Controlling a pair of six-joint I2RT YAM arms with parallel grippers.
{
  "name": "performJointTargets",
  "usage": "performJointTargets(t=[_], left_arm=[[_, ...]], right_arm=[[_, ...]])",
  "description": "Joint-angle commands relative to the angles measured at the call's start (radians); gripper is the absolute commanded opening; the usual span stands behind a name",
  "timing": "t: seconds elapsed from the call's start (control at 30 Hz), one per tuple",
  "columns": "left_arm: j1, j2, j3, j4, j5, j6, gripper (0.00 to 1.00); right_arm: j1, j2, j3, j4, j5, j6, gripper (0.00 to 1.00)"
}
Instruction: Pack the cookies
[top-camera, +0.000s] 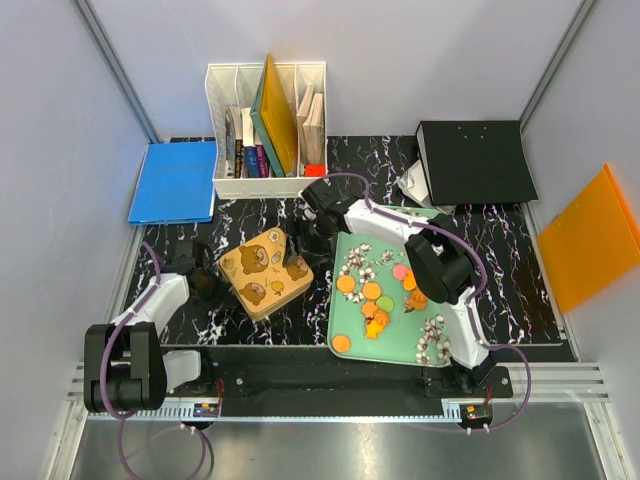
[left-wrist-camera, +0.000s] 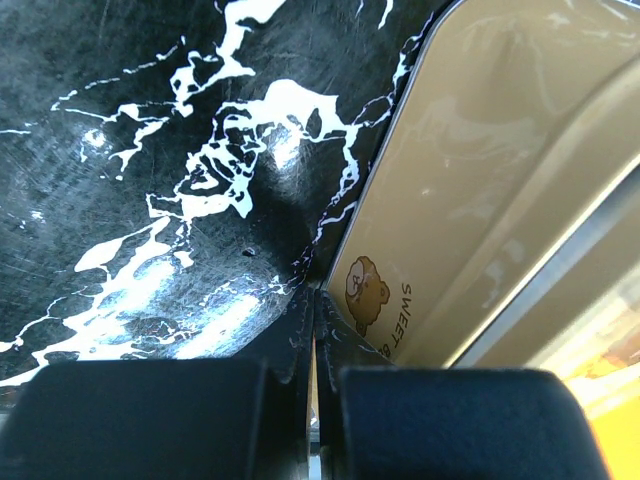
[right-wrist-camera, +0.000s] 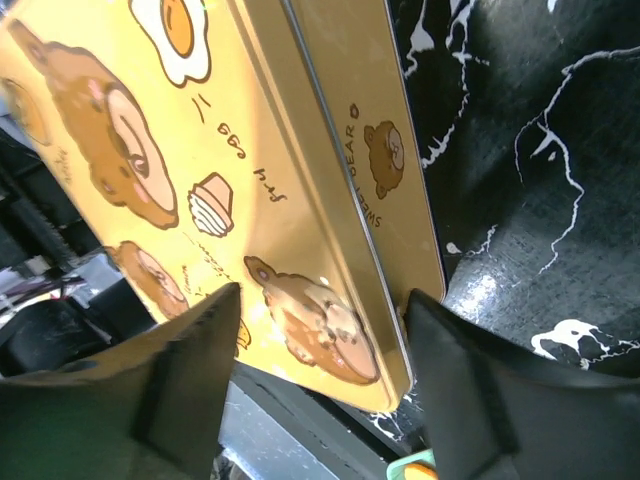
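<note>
The cookies (top-camera: 371, 291), small flat discs that are mostly orange with one pink and one green, lie on the mint-green tray (top-camera: 400, 342) at the right. A yellow bear-print tin (top-camera: 262, 270) with its lid on stands left of the tray. My left gripper (top-camera: 207, 286) is shut and empty, its tips (left-wrist-camera: 313, 300) against the tin's side wall (left-wrist-camera: 470, 180) at table level. My right gripper (top-camera: 309, 240) is open and hovers over the tin's right corner. In the right wrist view the gripper (right-wrist-camera: 322, 295) straddles the tin's lid (right-wrist-camera: 250, 150) without touching it.
A white file organizer (top-camera: 265, 130) with books stands at the back. A blue folder (top-camera: 172, 180) lies back left, a black binder (top-camera: 470, 160) back right. An orange sheet (top-camera: 590, 235) leans on the right wall. The tray has white-and-brown blossom prints (top-camera: 432, 336).
</note>
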Motion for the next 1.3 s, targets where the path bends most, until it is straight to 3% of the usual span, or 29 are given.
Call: performJointTargets(t=[0.0,0.43,0.6,0.73,0.87,1.27], left_arm=[[-0.006,0.005,0.017,0.04,0.035,-0.008,0.0],[-0.006,0.008,0.025,0.04,0.038,-0.007,0.0],[-0.004,0.007,0.028,0.04,0.038,-0.007,0.0],[-0.006,0.008,0.031,0.04,0.04,-0.008,0.0],[-0.004,0.002,0.025,0.04,0.04,-0.01,0.0],[-0.006,0.001,0.028,0.046,0.046,-0.013,0.0]], right_arm=[[0.022,-0.009,0.021,-0.043,0.049,-0.023,0.78],[0.014,-0.066,0.103,-0.167,0.254,-0.118,0.86],[-0.001,-0.078,0.126,-0.19,0.264,-0.147,0.88],[-0.001,-0.057,0.129,-0.193,0.207,-0.149,0.84],[0.005,-0.035,0.129,-0.189,0.163,-0.132,0.7],[0.04,0.0,0.181,-0.184,0.071,-0.118,0.54]])
